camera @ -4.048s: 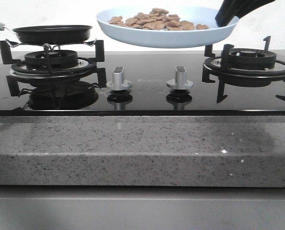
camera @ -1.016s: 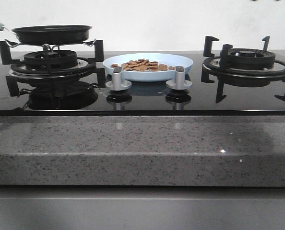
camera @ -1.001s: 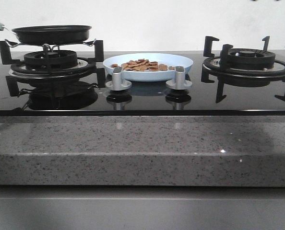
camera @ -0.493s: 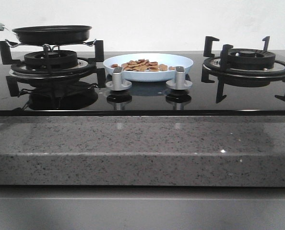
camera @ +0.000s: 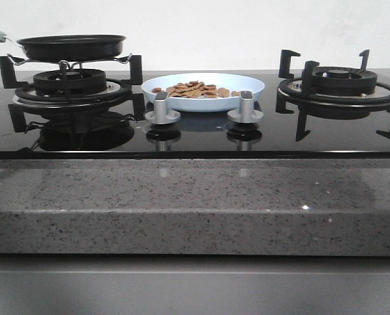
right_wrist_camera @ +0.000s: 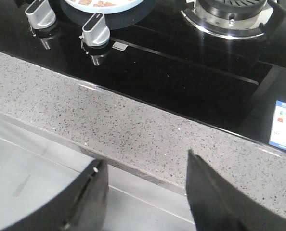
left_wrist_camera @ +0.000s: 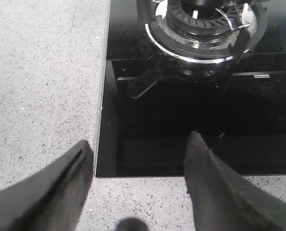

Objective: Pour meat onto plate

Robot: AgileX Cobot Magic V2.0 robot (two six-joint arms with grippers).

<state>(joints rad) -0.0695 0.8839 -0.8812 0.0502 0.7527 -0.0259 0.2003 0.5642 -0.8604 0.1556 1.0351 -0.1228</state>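
The pale-blue plate (camera: pixel 203 92) rests on the black glass hob between the two burners, just behind the two knobs. A heap of reddish-brown meat (camera: pixel 194 89) lies in it. The right wrist view catches the plate's near rim (right_wrist_camera: pixel 104 6) and a few meat pieces (right_wrist_camera: pixel 97 2). My left gripper (left_wrist_camera: pixel 138 154) hangs open and empty over the hob's front left corner. Open and empty too, my right gripper (right_wrist_camera: pixel 145 166) is over the stone counter's front edge. Neither gripper appears in the front view.
A black frying pan (camera: pixel 71 46) with a pale handle sits on the left burner (camera: pixel 70 85). The right burner (camera: pixel 339 85) is bare. Two silver knobs (camera: pixel 162 108) (camera: pixel 245 107) stand before the plate. A speckled stone counter (camera: pixel 195 203) fronts the hob.
Four seconds ago the right gripper held the plate of meat in the air; it was set down on the hob and released. Over the last second nothing has moved.
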